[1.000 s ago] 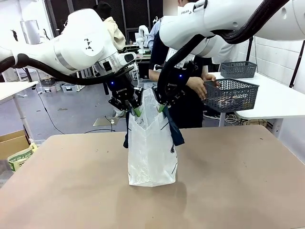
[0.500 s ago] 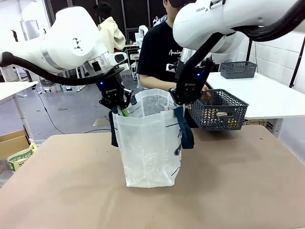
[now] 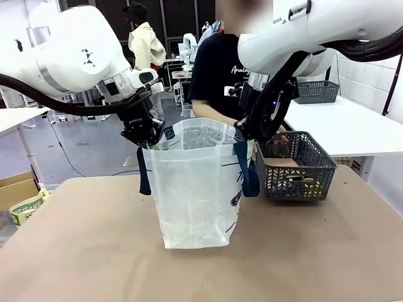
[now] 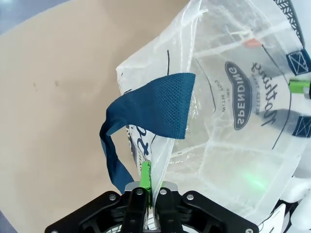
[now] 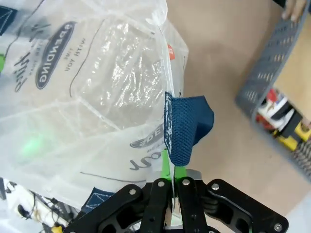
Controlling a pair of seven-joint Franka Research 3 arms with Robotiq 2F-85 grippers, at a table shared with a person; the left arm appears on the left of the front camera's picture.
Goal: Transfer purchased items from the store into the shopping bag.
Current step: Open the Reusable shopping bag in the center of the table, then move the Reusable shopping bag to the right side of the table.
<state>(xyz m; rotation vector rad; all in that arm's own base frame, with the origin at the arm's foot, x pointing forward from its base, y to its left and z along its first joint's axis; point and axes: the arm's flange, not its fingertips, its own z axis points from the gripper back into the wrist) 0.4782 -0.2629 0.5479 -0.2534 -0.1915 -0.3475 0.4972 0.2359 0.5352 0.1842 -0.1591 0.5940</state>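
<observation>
Front view: the bag (image 3: 195, 189) stands mid-table, mouth stretched wide. The left gripper (image 3: 146, 134) and right gripper (image 3: 247, 133) are each clamped on its rim, on opposite sides. The basket (image 3: 296, 168) sits just right of the bag.

Left wrist: fingers pinch the rim beside a blue strap (image 4: 155, 111), and the bag looks empty.

Right wrist: same pinch. The goods (image 5: 282, 114) lie in the basket, so I'd say no transferring yet.
</observation>
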